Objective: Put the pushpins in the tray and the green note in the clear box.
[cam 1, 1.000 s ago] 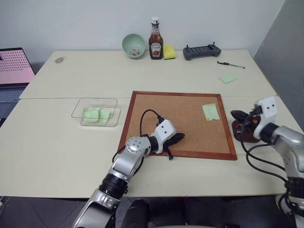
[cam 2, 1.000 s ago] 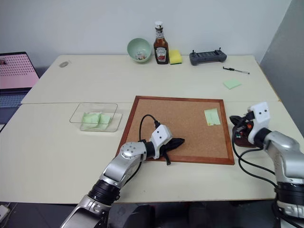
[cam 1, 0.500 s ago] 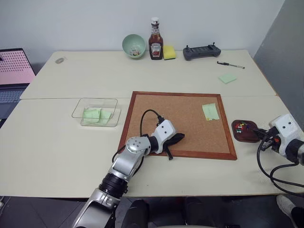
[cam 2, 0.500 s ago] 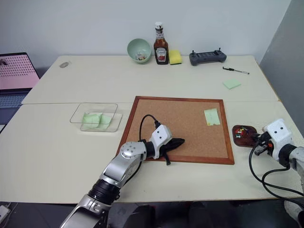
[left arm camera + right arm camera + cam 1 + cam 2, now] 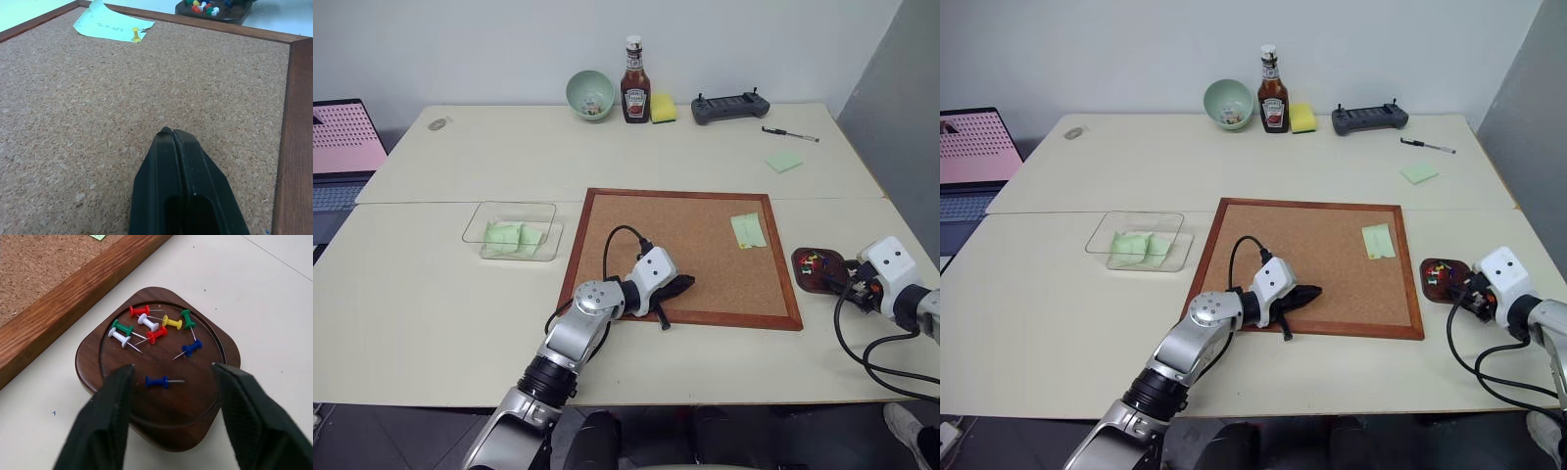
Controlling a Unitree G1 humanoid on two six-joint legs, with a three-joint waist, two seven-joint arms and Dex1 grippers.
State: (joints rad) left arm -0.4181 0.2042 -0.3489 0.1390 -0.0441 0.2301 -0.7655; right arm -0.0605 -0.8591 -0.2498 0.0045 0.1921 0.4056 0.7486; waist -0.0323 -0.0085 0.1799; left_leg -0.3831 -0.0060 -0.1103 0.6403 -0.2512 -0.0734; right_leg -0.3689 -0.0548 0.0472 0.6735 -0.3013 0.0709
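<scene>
A pale wooden table (image 5: 440, 274) spreads beneath the robot, and at its centre lies a framed cork board (image 5: 690, 250). The left gripper (image 5: 677, 286) rests low on the cork near the board's front rail, its two black fingers (image 5: 181, 191) pressed flat together with nothing between them. To the left of the board sits the clear box (image 5: 511, 230), which holds crumpled green papers (image 5: 513, 235). The green note (image 5: 747, 229) lies on the cork by the board's right rail, fixed by a yellow pushpin (image 5: 136, 34) at one end. Just off the board's right edge stands the tray (image 5: 156, 367), a dark brown dish with rounded corners, and the right gripper (image 5: 171, 396) hovers at its near side, jaws spread wide and empty. Inside the tray lie the pushpins (image 5: 155, 330): red, green, white, yellow and blue heads, most clustered together and one blue pin apart, nearer the gripper. Along the far side of the table stand a green bowl (image 5: 588, 93), a ketchup bottle (image 5: 633, 80), a yellow sponge (image 5: 662, 108) and a dark handheld controller (image 5: 729, 106), with a pen (image 5: 790, 134) and a brighter green note (image 5: 782, 162) towards the right.
</scene>
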